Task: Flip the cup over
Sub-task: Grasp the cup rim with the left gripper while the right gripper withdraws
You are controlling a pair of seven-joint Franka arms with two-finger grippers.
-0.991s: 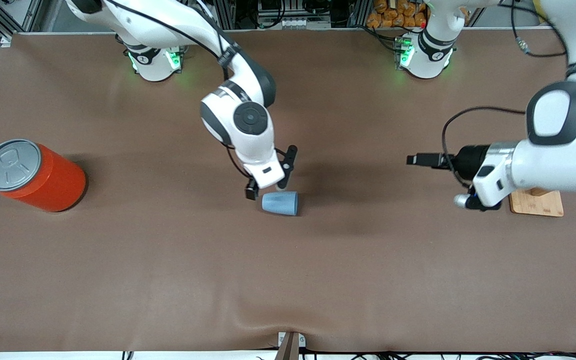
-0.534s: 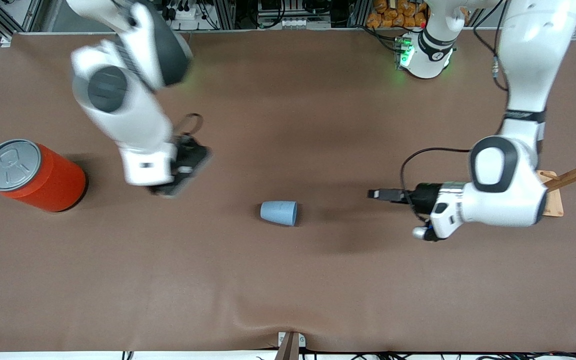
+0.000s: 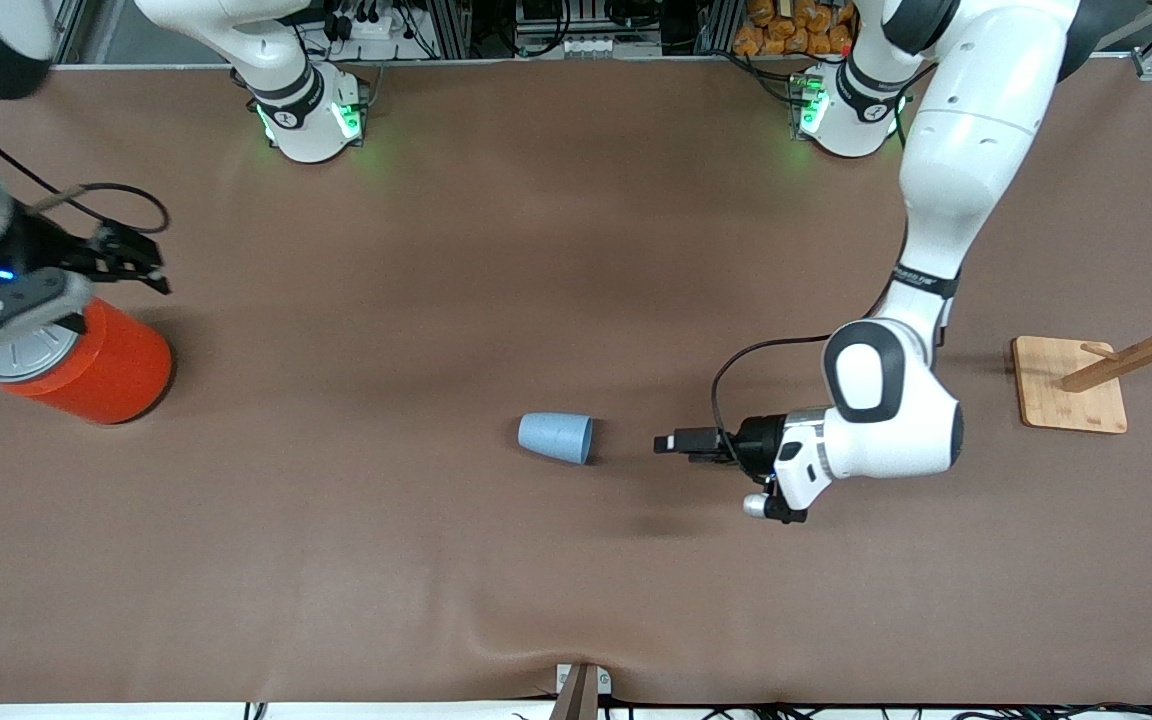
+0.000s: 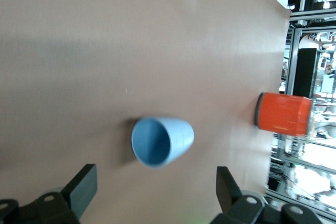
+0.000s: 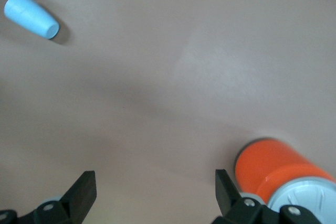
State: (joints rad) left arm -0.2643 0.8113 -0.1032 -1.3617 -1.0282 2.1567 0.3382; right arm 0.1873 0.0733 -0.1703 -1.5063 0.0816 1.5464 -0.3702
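Cup (image 3: 556,438) lies between can (image 3: 96,362) and rack (image 3: 1076,384).

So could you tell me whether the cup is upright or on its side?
On its side: the cup lies on the table, open mouth facing the left gripper.

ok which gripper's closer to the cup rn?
Left. The left gripper, open, is coming down toward the cup on the left arm's end, facing its mouth. The right gripper, open, is up over the orange can.

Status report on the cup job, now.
Left gripper open, coming down toward cup's mouth. Right gripper open, over can. Cup on its side, untouched. Nothing between.
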